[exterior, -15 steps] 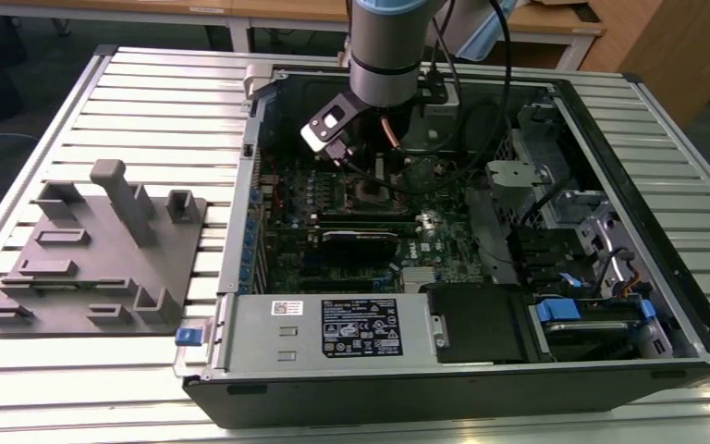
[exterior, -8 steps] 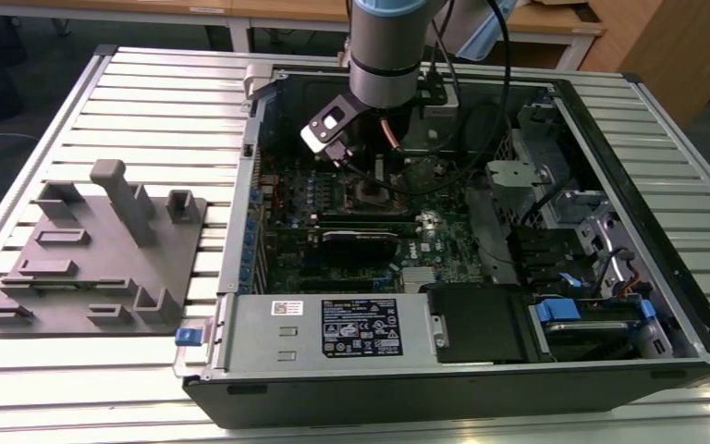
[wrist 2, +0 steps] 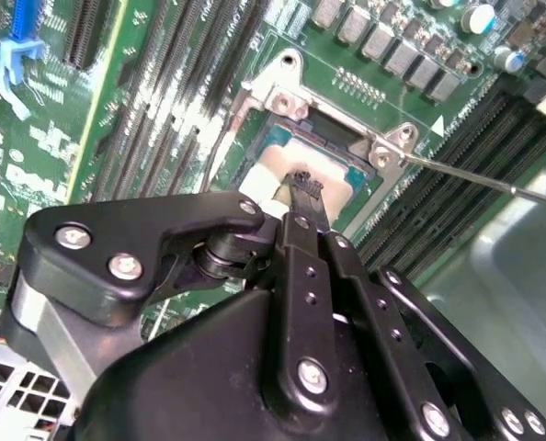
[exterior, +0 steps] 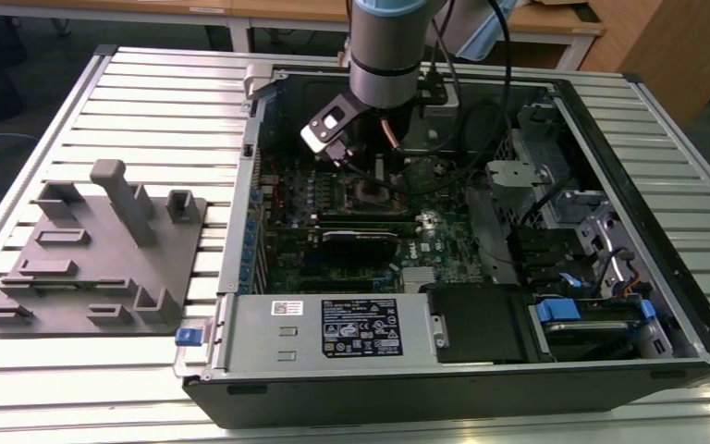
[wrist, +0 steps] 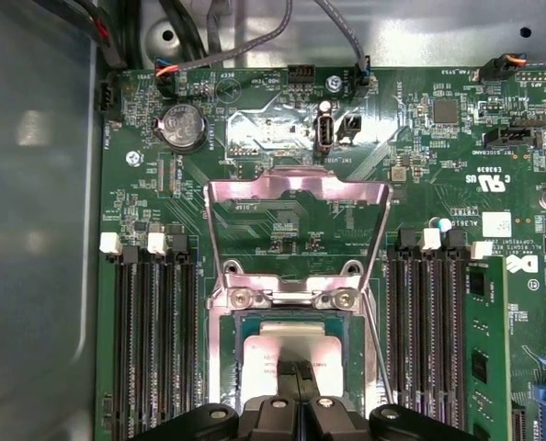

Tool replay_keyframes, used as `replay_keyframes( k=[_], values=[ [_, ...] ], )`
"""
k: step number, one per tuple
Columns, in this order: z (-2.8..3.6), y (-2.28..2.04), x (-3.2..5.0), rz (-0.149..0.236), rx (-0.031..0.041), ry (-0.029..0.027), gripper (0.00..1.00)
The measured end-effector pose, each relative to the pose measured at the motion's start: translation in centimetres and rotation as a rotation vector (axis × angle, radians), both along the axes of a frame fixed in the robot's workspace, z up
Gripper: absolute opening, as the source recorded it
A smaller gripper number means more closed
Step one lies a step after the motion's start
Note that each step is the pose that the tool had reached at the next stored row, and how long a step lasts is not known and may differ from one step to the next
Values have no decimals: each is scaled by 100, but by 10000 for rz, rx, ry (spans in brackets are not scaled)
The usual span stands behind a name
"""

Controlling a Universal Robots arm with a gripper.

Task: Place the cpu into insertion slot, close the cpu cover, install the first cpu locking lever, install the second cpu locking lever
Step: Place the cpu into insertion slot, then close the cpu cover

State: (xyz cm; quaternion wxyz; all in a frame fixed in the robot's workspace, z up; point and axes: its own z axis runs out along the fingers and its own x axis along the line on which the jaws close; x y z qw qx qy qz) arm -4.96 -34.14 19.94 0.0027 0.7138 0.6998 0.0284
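The cpu (wrist: 266, 349) lies flat in the insertion slot (wrist: 220, 363), its dull silver top showing in both wrist views (wrist 2: 266, 172). My gripper (wrist: 297, 373) is shut, the two fingertips pressed together at the middle of the chip's top, holding nothing; whether they touch it I cannot tell. The cpu cover (wrist: 296, 185) is swung back open beyond the socket, and the board shows through its window. A thin wire locking lever (wrist 2: 480, 179) sticks out from the socket's hinge corner, unlatched. In the exterior view my gripper (exterior: 368, 180) reaches down into the open computer case (exterior: 651, 361).
Rows of black memory slots (wrist: 153, 340) flank the socket on both sides. Cables (wrist: 255, 41) run along the case's far wall. A grey fixture plate (exterior: 96, 250) lies on the slatted table at the exterior view's left. The power supply (exterior: 330, 324) fills the case's near end.
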Motion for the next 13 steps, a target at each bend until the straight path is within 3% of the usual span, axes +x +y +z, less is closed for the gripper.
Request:
replay_keyframes(
  k=[6,13],
  values=[
    [171,-2,-1,0,-22,10,11],
    [200,-3,-1,1,-22,8,11]
  ],
)
